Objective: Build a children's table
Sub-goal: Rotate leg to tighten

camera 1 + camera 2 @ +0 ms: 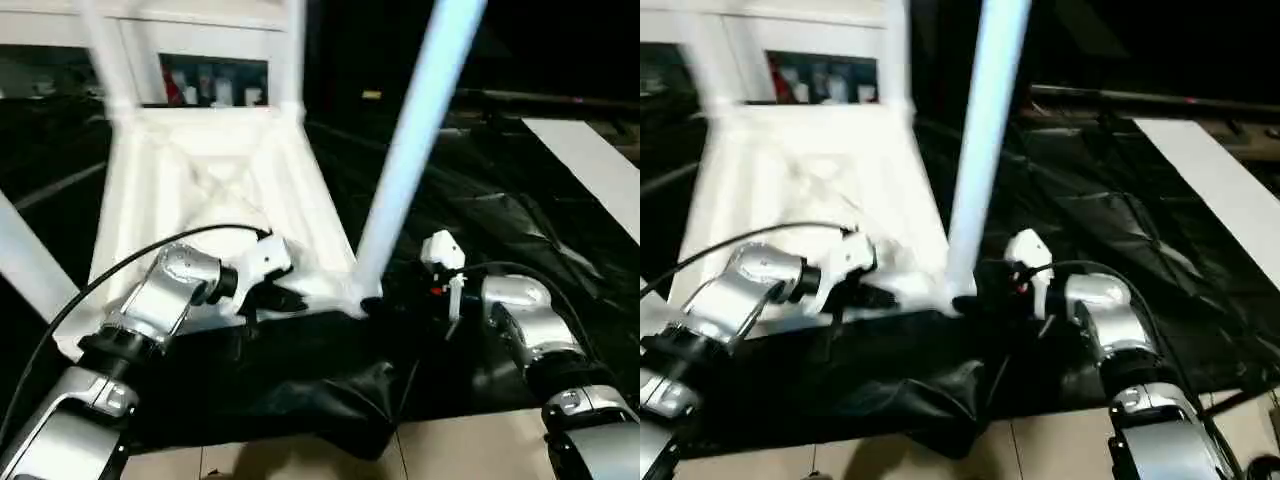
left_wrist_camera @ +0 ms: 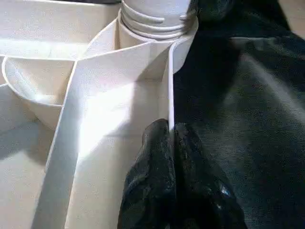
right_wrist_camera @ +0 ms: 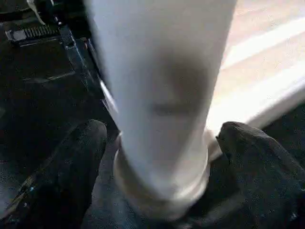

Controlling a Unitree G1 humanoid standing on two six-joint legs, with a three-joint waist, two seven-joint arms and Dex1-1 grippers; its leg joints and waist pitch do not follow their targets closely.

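Note:
The children's table top (image 1: 200, 190) lies upside down on black sheeting, ribbed underside up. Legs stand in its corner sockets: two at the far corners (image 1: 105, 50) (image 1: 290, 50), one at the near left (image 1: 30, 260) and one at the near right corner (image 1: 415, 150). My left gripper (image 1: 270, 295) is shut on the thin rim wall (image 2: 169, 95) of the top, just short of the near right socket. My right gripper (image 3: 162, 131) stands open around the base of that leg (image 3: 162, 95). A black finger (image 3: 62, 176) sits on each side, with a gap between finger and tube.
A flat white board (image 1: 590, 170) lies on the black sheeting (image 1: 480, 200) at the right. The sheeting's crumpled front edge (image 1: 330, 400) ends at pale floor tiles (image 1: 450, 450). A white shelf unit (image 1: 200, 40) stands behind the table.

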